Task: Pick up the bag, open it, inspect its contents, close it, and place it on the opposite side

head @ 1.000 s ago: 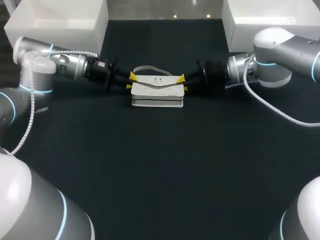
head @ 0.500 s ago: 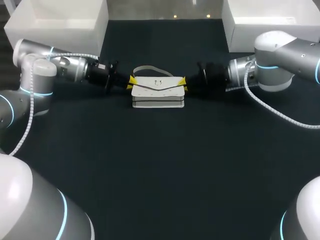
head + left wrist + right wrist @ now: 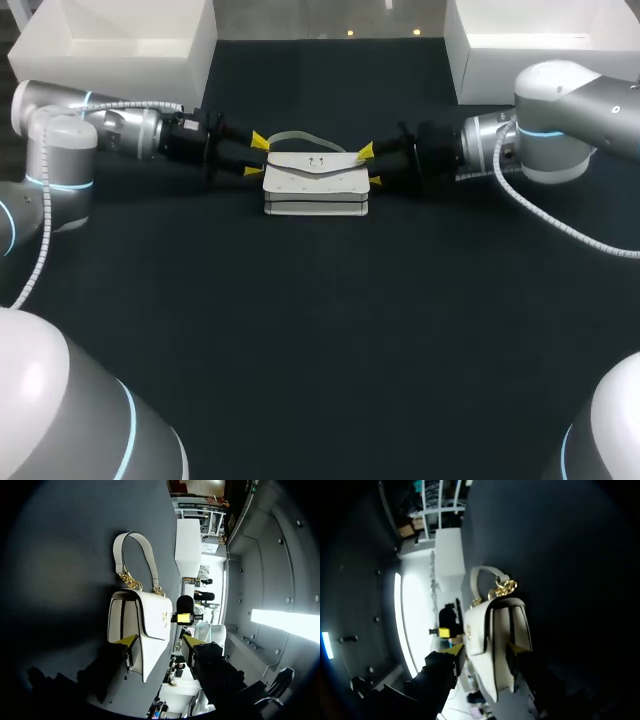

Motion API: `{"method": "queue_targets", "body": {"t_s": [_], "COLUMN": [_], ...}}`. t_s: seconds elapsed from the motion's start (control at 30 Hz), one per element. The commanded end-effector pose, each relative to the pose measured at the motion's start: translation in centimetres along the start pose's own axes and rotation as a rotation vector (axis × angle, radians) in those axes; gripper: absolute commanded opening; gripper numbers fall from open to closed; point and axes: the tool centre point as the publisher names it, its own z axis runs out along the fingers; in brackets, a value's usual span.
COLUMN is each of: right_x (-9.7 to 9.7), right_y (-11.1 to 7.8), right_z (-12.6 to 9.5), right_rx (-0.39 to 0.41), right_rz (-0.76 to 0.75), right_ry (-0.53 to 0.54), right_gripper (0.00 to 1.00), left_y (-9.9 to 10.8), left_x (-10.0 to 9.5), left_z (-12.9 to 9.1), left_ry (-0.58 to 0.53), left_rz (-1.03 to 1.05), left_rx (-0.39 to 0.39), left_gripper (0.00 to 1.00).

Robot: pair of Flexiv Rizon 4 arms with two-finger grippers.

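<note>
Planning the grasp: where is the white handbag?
Head view: the white rectangular leather handbag sits centred in the dark table's far half, between the left end effector and right end effector.

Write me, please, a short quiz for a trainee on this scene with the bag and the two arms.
1. True or false: the bag has its flap open.
2. Where is the handle? A) on the table behind the bag B) draped over the bag's front C) between a gripper's fingers
3. Fill in: the left gripper and right gripper stand at the bag's two ends, both with fingers ___.
Key: 1 false; 2 A; 3 open.
</note>
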Motion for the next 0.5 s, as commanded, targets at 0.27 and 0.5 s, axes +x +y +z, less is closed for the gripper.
{"method": "queue_targets", "body": {"t_s": [0.27,0.5], "right_x": [0.4,-0.2], "right_y": [-2.6,-2.8], "right_z": [-0.4,-0.1], "right_rx": [-0.012,0.005], "right_rz": [-0.013,-0.004], "right_ry": [-0.033,-0.034], "right_gripper": [0.3,0.19], "left_y": [2.2,2.2], "left_x": [0.4,-0.4], "left_z": [-4.4,-6.1], "left_ry": [-0.034,-0.052], "left_rz": [0.002,-0.032], "left_rx": [0.099,0.135], "left_gripper": [1.0,1.0]}}
